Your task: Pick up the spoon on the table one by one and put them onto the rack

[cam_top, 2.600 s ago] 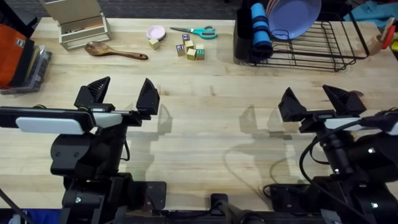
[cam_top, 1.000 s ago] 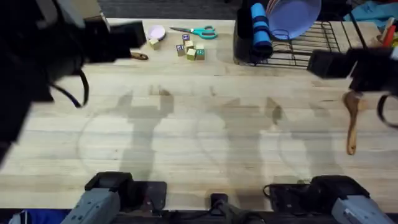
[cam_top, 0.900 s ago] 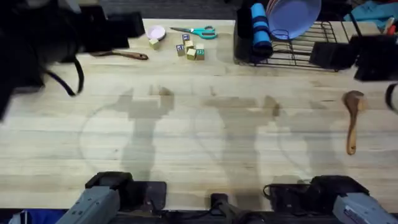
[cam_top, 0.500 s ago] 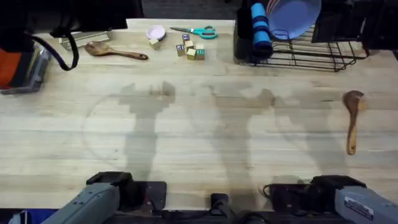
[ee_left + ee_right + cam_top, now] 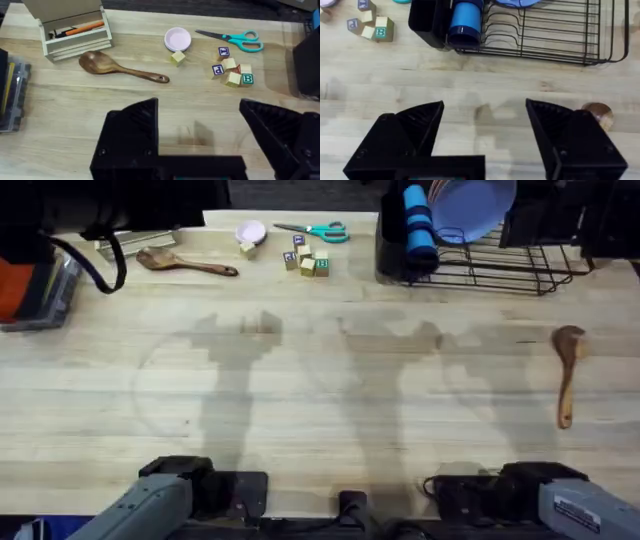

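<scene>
Overhead, one spoon (image 5: 567, 370) lies right, another spoon (image 5: 183, 262) far left, rack (image 5: 500, 260) beyond; left gripper (image 5: 200, 130) gapes wide above that light, stiff spoon, best pinched mid-handle; right gripper (image 5: 485, 127) gapes wide near the rack.

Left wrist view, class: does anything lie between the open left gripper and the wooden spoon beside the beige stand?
Nothing visible does. Bare table separates the open left gripper from the spoon; the beige stand sits beyond it, the blocks off to one side.

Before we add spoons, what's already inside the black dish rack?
The rack holds a blue cup lying by its utensil holder and a purple plate. No spoon shows; the holder's inside isn't visible.
</scene>
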